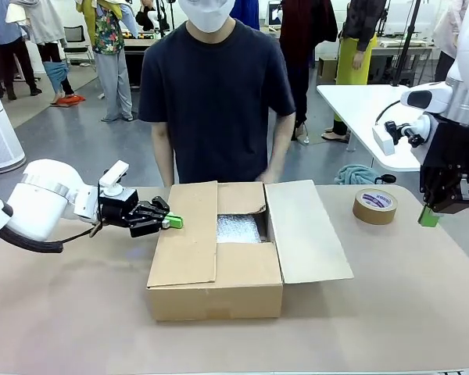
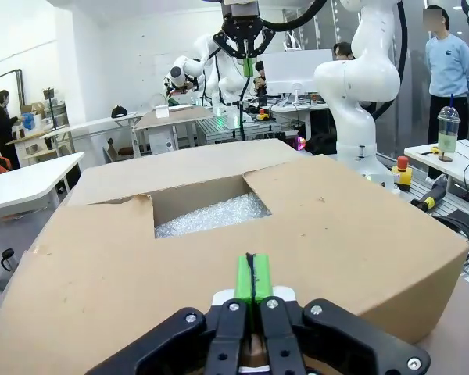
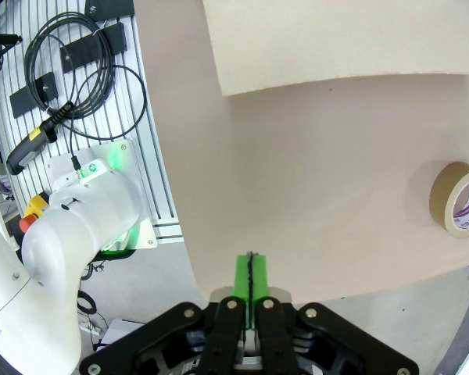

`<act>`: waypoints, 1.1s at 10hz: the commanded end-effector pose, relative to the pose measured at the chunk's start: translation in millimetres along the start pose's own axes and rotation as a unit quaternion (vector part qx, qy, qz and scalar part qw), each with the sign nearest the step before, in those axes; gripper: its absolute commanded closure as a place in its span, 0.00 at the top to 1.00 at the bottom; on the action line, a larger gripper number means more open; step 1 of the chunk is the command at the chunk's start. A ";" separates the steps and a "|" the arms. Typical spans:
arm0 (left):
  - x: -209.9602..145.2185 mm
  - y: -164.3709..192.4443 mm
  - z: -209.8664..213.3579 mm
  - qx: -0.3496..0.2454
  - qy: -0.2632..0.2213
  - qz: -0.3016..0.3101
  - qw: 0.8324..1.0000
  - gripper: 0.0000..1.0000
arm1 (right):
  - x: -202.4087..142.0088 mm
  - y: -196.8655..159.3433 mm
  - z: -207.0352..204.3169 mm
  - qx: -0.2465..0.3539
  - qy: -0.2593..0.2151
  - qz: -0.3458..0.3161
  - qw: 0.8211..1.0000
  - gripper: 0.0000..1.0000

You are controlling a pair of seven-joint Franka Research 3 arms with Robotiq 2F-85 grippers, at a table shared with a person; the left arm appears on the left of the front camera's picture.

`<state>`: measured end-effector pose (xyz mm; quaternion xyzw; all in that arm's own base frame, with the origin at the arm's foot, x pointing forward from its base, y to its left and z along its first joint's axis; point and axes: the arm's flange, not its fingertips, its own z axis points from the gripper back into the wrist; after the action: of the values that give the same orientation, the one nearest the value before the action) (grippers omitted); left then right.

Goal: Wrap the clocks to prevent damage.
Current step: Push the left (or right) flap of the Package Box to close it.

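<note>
my left gripper [image 1: 171, 222] is pressed fully together, green pads face to face with nothing between them. its tip sits over the flap just inside the left edge of the cardboard box [image 1: 215, 301], level with the box's top. my right gripper [image 1: 428, 217] is likewise clamped on nothing and hangs well apart to the right of the box, above the table [image 1: 78, 312]. the box's left flap [image 1: 184, 234] lies folded flat over it, right under my left pads. past that flap, in the box's open middle, sits bubble wrap [image 1: 238, 229]. i can't see any clocks; my guess is they are bundled inside that wrap. so the work lies rightward from my left jaws, and the left arm is much the nearer. the box's right flap [image 1: 309, 234] is spread outward. right of the box lies a roll of brown tape [image 1: 375, 205], between the box and my right gripper. behind the box stands a person [image 1: 215, 101].
</note>
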<state>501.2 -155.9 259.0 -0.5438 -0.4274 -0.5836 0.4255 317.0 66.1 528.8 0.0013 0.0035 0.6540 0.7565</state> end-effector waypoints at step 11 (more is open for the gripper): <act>-0.6 0.2 -0.9 0.000 0.002 -0.001 1.000 0.00 | -61.9 -75.9 -37.0 0.081 -0.255 0.127 0.955 0.01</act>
<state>501.3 -155.8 259.2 -0.5436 -0.4275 -0.5837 0.4254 353.9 15.1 502.0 0.1259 -0.0907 0.7007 0.6964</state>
